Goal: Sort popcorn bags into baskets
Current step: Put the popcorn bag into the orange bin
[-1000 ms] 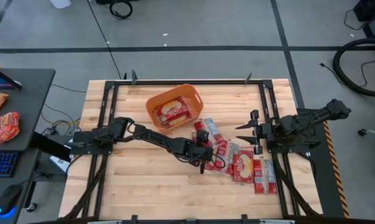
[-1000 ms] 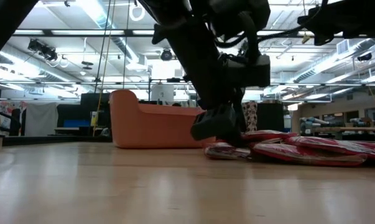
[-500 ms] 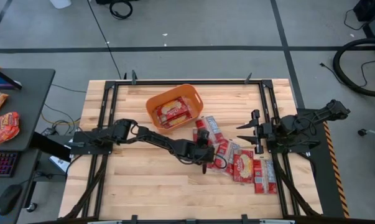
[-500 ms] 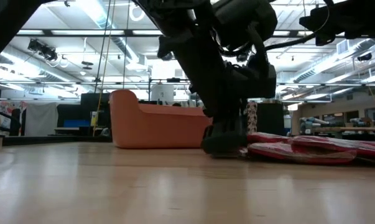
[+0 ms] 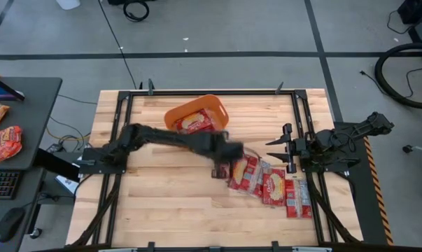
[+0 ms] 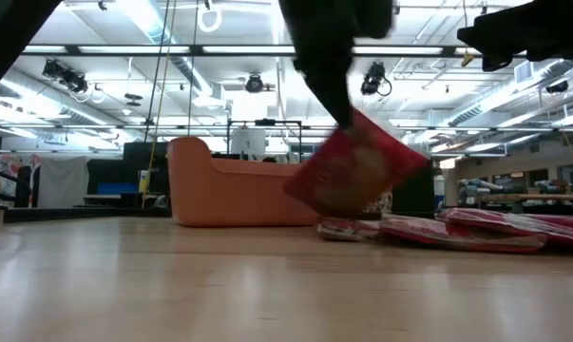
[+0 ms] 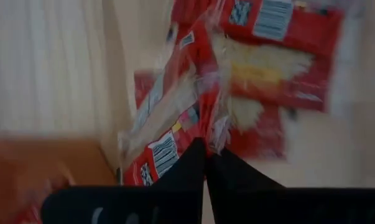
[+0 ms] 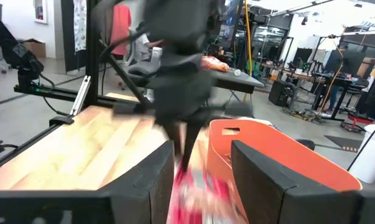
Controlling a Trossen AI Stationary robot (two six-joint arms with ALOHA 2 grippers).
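Up off the wooden slatted table (image 5: 162, 203), the left gripper (image 7: 205, 155) is clenched on the edge of one flat red popcorn packet with cream label graphics (image 6: 354, 171), which hangs tilted and clear of the tabletop in the low view, between the orange plastic rounded-rectangular basket (image 6: 231, 190) and the heap of remaining red packets (image 6: 467, 231). From above, the left arm reaches across the table, its gripper near the basket's right side and just beside the nearest end of the heap (image 5: 270, 185). The basket (image 5: 174, 115) already holds red packets (image 5: 194, 123). The heap lies spread on the right half of the table, packets overlapping. The right gripper (image 5: 284, 148) waits at the table's right edge beside the heap, its fingers parted and holding nothing.
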